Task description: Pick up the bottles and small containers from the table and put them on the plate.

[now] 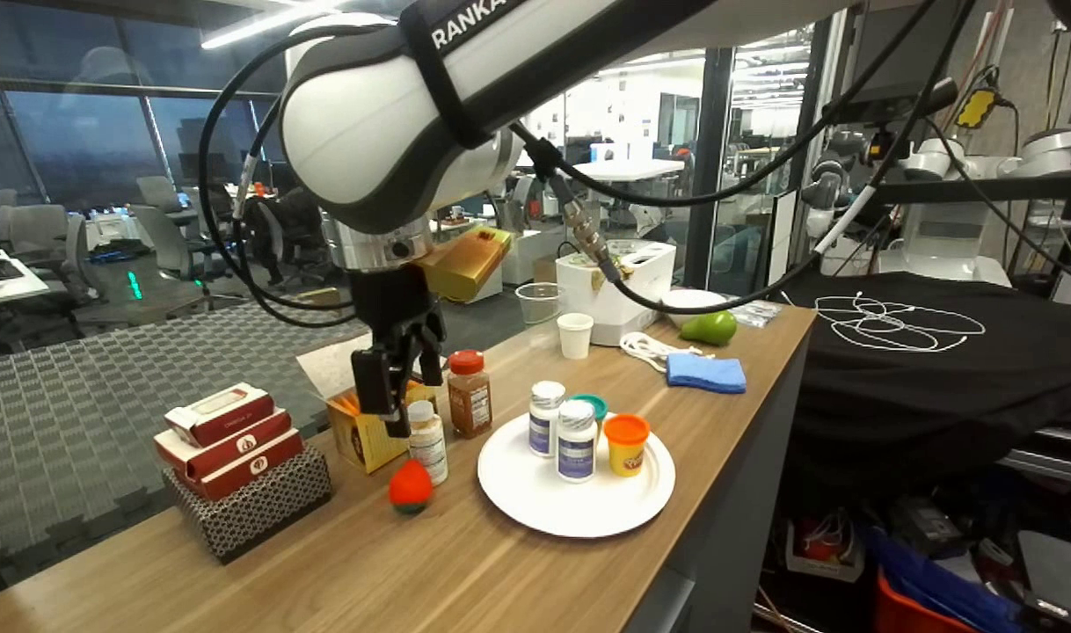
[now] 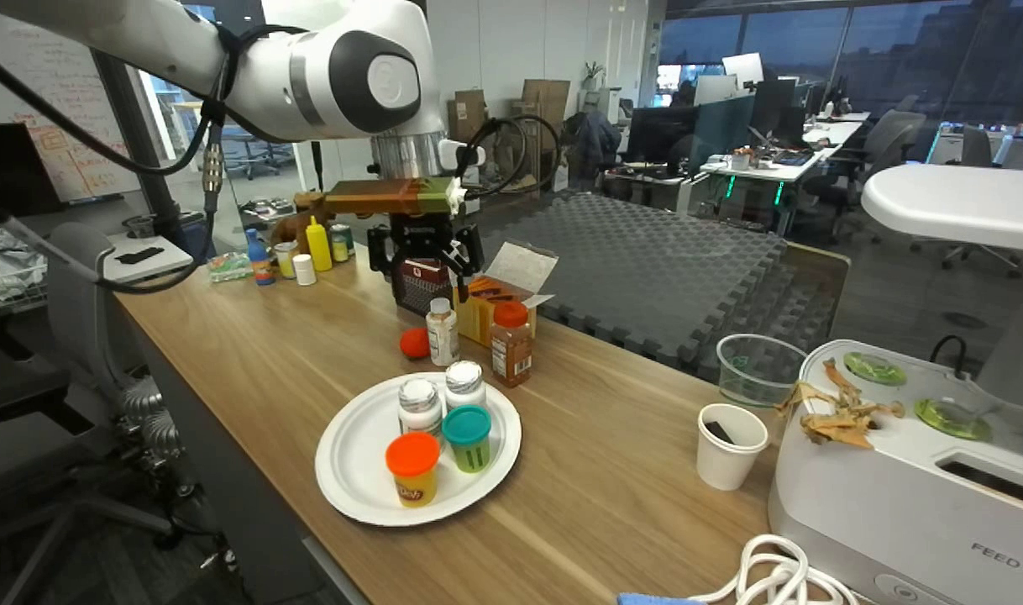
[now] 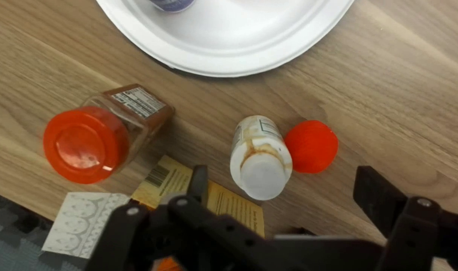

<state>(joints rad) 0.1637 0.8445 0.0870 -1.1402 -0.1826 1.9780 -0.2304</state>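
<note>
While the black pincer (image 2: 432, 290) hangs over the wood-grained table (image 1: 500, 571) with its blocky fingers spread wide, a white bottle (image 3: 264, 154) shows between them in the wrist view, apart from both. The bottle is smooth and round-shouldered, with a printed label and a brown smear under its white cap. It stands upright, long axis vertical, cap up; it sits slightly towards the plate (image 1: 571, 514) from the fingertips, and whether its cap reaches their height is unclear. Just beside it, contact uncertain, is a rounded red object (image 3: 311, 146) with a dark green base. Past the bottle's other side, a clear, squarish jar (image 2: 511, 353) of red-brown contents stands upright under a broad red lid. On the side away from the plate, a yellow printed cardboard carton (image 1: 368, 435) has its pale flap raised. Near it, red-and-white boxes (image 1: 236, 440) are stacked on a patterned box (image 1: 254, 505). The plate itself, flat, round and white with a raised rim, carries two purple-labelled bottles (image 1: 577, 444), a yellow tub (image 1: 626, 454) with an orange lid and a green tub (image 2: 472, 456) with a teal lid, all upright. Farther off, in an exterior view, are a paper cup (image 1: 575, 336) and a blue cloth (image 1: 707, 374).
</note>
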